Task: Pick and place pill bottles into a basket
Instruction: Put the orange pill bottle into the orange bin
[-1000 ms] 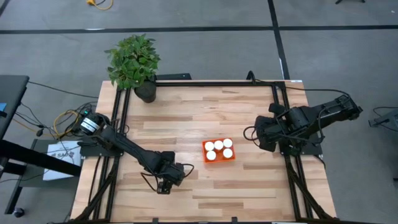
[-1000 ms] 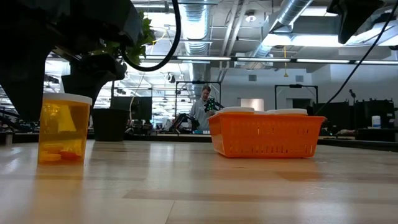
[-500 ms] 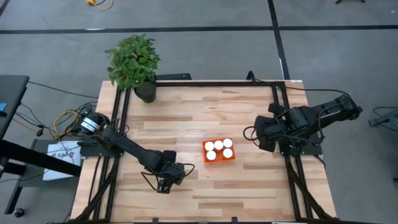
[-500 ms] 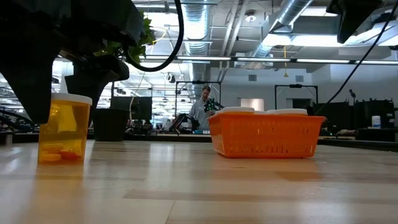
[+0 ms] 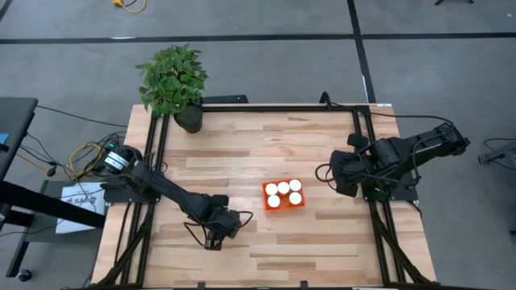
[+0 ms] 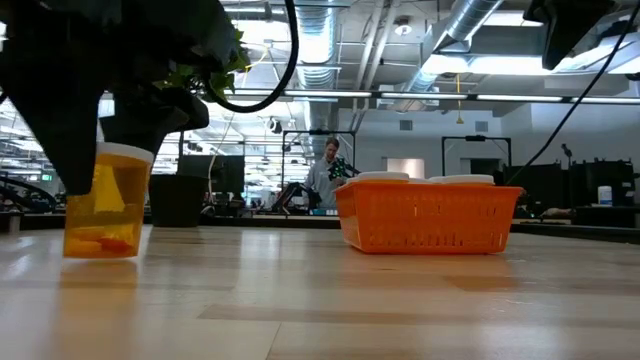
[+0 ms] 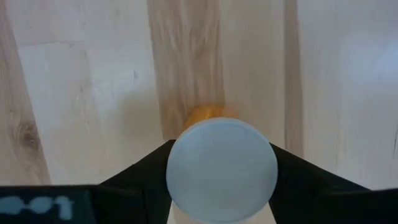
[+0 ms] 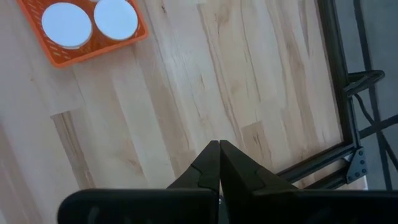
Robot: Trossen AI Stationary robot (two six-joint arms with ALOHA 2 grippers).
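Bottle and left pincer come first: the pincer is clamped on its white cap, the bottle near upright, low over the worktop. Basket lies to the right of it with five bottles inside, so the carry runs rightward. Right pincer waits beyond the basket, fingers together on nothing

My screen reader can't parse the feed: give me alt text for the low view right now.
The left gripper, dark and reaching down from above, is shut on a pill bottle with a white cap and orange body, tilted slightly at the table surface on the left. To the right sits the orange basket with white caps showing over its rim.
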